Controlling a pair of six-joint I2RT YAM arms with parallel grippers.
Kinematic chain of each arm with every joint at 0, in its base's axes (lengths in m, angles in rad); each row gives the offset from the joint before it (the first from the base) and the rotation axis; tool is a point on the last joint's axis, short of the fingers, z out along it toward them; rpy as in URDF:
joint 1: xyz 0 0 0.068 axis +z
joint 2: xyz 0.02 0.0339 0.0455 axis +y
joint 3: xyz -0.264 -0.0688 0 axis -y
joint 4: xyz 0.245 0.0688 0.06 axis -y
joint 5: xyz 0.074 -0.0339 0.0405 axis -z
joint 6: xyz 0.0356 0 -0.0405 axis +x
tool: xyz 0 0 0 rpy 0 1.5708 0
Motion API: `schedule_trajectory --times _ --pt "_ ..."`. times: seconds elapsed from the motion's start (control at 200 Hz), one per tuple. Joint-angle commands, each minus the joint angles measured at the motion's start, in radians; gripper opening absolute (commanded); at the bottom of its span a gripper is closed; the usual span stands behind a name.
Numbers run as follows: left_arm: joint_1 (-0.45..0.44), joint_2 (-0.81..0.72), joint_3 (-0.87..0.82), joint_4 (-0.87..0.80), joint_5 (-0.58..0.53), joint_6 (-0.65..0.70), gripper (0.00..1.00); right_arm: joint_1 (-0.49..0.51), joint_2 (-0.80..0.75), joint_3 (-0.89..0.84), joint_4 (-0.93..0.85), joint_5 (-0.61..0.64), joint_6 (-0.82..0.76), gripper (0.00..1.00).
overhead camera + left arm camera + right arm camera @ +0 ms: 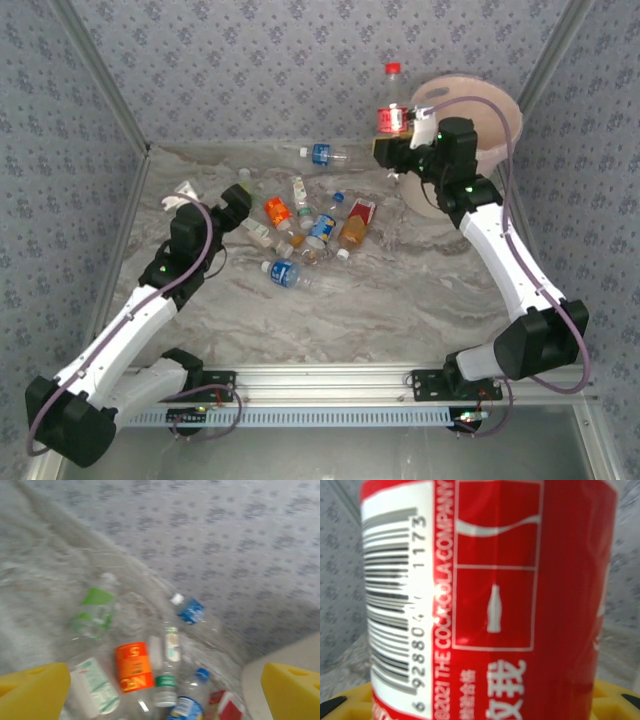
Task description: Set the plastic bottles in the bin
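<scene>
Fingers of the right gripper (392, 136) are clamped around the red-labelled cola bottle (391, 113), which stands upright with its red cap on top; the right wrist view has that label pressed close between the yellow pads (615, 700). The bottle hangs just beside the left rim of the bin (503, 97) and, as far as I can judge, is not over the opening yet. The left gripper (240, 200) hovers at the left edge of the pile with its fingers (32, 692) spread wide and nothing between them. Most of the job looks undone: roughly a dozen plastic bottles lie loose on the counter (420, 300), among them an orange-labelled one (277, 211), a green-labelled one (95, 610), a blue-labelled one near the back wall (321, 154) and another blue one nearest the arms (285, 272). The arm hides much of the bin's inside, so what it already contains cannot be told.
</scene>
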Motion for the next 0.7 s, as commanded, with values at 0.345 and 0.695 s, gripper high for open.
schedule_trajectory --times 0.345,0.695 --pt "0.066 -0.046 -0.048 -0.243 -0.092 -0.165 0.98 -0.203 0.126 0.306 -0.146 0.165 -0.072 0.47" --pt "0.091 -0.02 -0.047 -0.258 -0.062 -0.17 0.98 -0.355 0.295 0.441 -0.179 0.066 -0.076 0.48"
